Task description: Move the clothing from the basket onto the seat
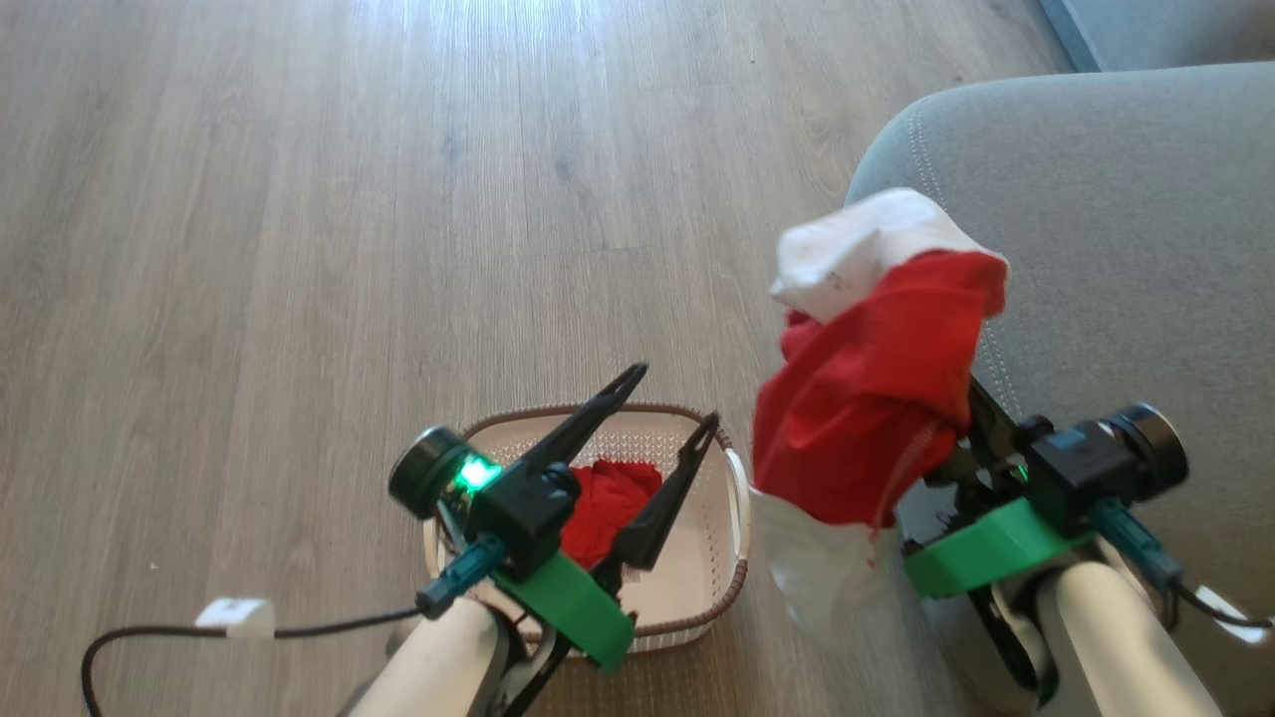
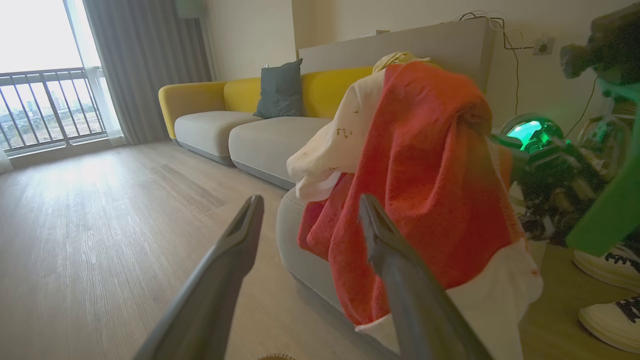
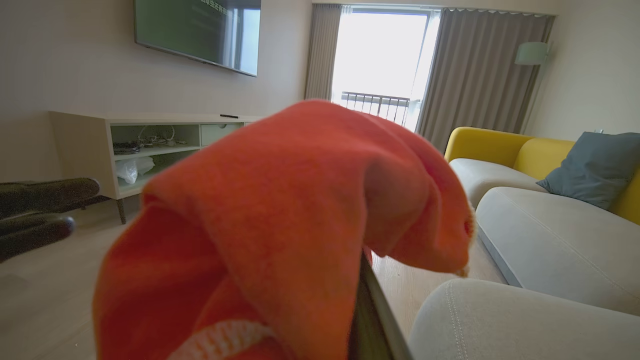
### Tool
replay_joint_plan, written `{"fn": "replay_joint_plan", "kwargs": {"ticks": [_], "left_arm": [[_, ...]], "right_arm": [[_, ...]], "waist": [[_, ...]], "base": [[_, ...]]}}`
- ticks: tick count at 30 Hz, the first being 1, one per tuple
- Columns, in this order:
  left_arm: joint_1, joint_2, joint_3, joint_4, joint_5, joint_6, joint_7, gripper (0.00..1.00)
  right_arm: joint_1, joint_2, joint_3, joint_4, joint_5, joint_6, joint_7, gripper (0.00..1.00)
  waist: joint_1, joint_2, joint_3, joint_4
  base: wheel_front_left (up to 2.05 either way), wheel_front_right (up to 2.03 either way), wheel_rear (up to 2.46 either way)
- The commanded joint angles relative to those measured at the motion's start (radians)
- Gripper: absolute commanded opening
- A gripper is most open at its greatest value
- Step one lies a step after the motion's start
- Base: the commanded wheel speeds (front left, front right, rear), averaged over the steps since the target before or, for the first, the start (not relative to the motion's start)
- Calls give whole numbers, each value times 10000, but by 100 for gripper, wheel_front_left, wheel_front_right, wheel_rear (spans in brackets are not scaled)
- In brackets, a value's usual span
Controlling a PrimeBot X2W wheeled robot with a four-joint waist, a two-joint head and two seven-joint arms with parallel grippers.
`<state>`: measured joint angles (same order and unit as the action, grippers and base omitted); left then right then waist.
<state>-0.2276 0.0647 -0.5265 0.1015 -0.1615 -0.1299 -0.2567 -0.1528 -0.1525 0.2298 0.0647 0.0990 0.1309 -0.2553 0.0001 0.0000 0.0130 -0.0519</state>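
The cream basket (image 1: pixel 729 596) stands on the wood floor with one red piece of clothing (image 1: pixel 608 503) lying in it. My left gripper (image 1: pixel 675 394) hangs just above the basket, open, with nothing between its fingers (image 2: pixel 235 250). My right gripper (image 1: pixel 974 406) is shut on a second red and white garment (image 1: pixel 867 398), held up in the air at the left edge of the grey seat (image 1: pixel 1116 249). The cloth drapes over the right fingers and hides most of them. In the left wrist view this garment (image 2: pixel 425 190) hangs in front of the seat's corner (image 2: pixel 290 235).
Bare wood floor (image 1: pixel 349 249) stretches left of and beyond the basket. A black cable (image 1: pixel 149 632) trails at the lower left. A yellow sofa (image 2: pixel 260 140) stands further off, a TV stand (image 3: pixel 150 145) stands by the wall, and a person's white shoes (image 2: pixel 610 260) are beside the seat.
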Motion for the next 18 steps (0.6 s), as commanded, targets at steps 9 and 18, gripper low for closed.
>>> {"fn": "replay_joint_plan", "kwargs": {"ticks": [9, 18], "left_arm": [[340, 378, 434, 203, 549, -7, -51, 100], [714, 476, 540, 858, 534, -7, -51, 100]], "right_arm": [[541, 210, -941, -446, -427, -2, -65, 0], [948, 335, -1510, -475, -536, -2, -65, 0]], "waist": [[-1, 0, -37, -204], [-1, 0, -1, -331]], "base": [[0, 0, 0], [0, 0, 0]]}}
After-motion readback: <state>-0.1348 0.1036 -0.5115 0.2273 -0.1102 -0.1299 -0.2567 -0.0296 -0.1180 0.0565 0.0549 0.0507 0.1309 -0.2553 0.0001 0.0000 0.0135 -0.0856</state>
